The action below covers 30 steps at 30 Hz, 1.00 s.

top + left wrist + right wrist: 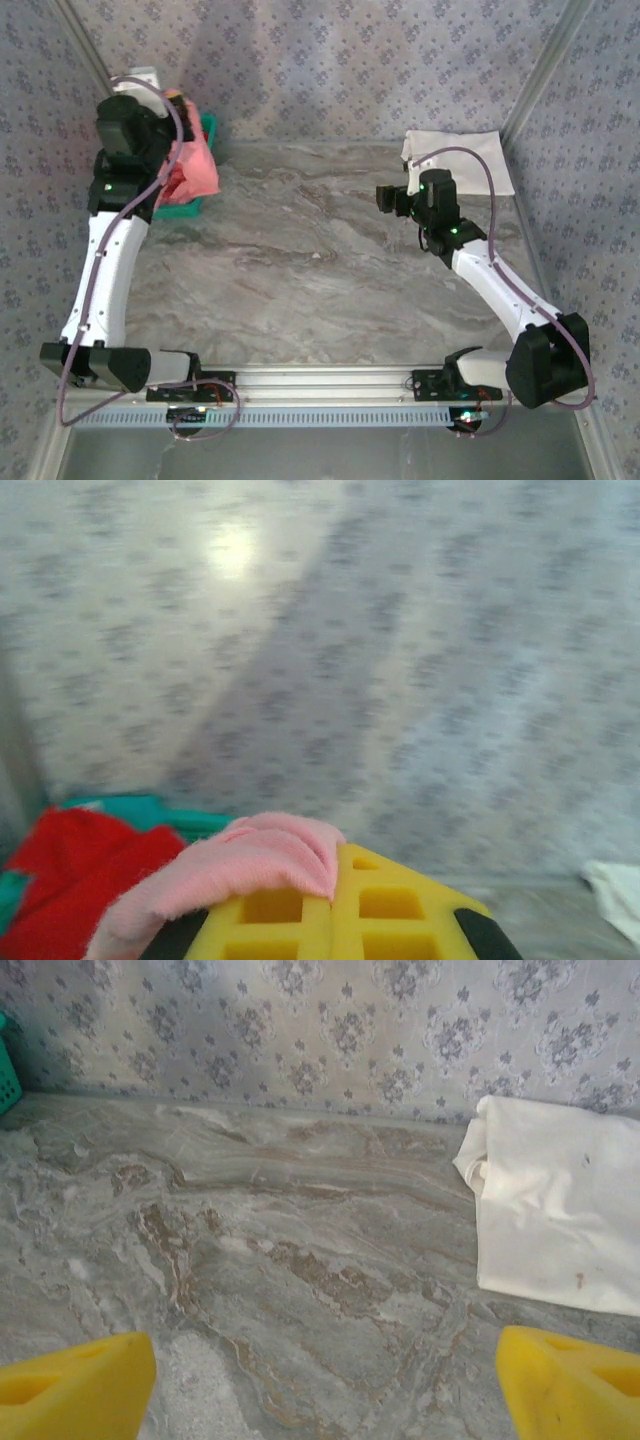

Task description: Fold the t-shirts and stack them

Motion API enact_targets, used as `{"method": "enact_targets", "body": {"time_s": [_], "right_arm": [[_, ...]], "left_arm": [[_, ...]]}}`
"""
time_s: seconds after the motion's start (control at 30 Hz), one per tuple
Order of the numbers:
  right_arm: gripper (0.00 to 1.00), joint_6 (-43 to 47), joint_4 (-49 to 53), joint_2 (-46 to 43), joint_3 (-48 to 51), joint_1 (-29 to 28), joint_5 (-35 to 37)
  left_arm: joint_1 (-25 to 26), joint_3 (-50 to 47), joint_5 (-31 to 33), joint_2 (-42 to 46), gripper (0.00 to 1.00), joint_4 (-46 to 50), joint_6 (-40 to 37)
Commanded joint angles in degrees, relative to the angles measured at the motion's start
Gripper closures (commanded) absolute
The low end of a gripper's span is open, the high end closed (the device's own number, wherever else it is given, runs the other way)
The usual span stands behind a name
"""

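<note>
My left gripper [332, 905] is shut on the light pink t-shirt [240, 865], which hangs from it above the teal basket [205, 135] at the back left; the same pink cloth [195, 165] drapes down beside the arm. A red t-shirt [70, 865] lies bunched in the basket. A folded white t-shirt [470, 160] lies flat at the back right of the table, and its left edge [555, 1215] is ahead and right of my right gripper [325, 1390], which is open over bare table with nothing between its yellow fingers [75, 1390].
The grey marbled table [320, 260] stretches between the two arms. Patterned walls close the back and both sides. A corner of the teal basket [8, 1070] shows far left in the right wrist view. The aluminium rail [320, 385] runs along the near edge.
</note>
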<state>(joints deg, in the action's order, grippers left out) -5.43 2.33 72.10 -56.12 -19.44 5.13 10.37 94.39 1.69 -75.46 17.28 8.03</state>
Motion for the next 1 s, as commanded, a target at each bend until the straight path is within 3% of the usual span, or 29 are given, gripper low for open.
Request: {"method": "enact_targets", "body": {"time_s": [0.0,0.2,0.43,0.5,0.63,0.77,0.87,0.93,0.97], "right_arm": [[0.1,-1.38,-0.45,-0.9,-3.77,-0.47,0.27],[0.11,-2.19,-0.91,-3.24,-3.74,0.0,2.5],[0.12,-2.35,1.1,-6.79,-3.77,0.6,4.1],[0.12,-2.71,2.0,-7.71,-3.75,0.89,4.45],[0.12,-3.84,3.13,-8.64,-2.93,1.26,4.19],[0.12,-5.1,2.75,-7.91,-0.87,1.39,3.36],[0.12,-5.7,3.44,-6.39,-0.07,1.38,2.71],[0.12,-6.18,4.3,-5.12,0.14,1.39,2.21],[0.12,-6.49,4.89,-4.52,0.28,1.35,1.45]], "left_arm": [[8.51,7.54,-0.28,1.57,1.0,1.45,-4.76],[24.5,20.72,5.16,-1.61,1.0,8.47,-13.11],[32.38,28.98,5.31,-5.58,1.0,13.13,-13.3],[32.44,28.94,4.81,-6.08,1.0,13.56,-12.67],[30.39,22.58,9.99,-7.9,1.0,11.96,-11.75],[21.12,7.78,0.37,-10.36,0.99,5.17,-2.38],[17.68,-1.53,-0.52,-14.24,0.84,-2.1,-2.41],[14.81,-3.11,-0.51,-17.72,0.59,-2.55,-1.83],[13.27,-3.65,-0.31,-18.63,0.52,-2.23,-0.52]]}}
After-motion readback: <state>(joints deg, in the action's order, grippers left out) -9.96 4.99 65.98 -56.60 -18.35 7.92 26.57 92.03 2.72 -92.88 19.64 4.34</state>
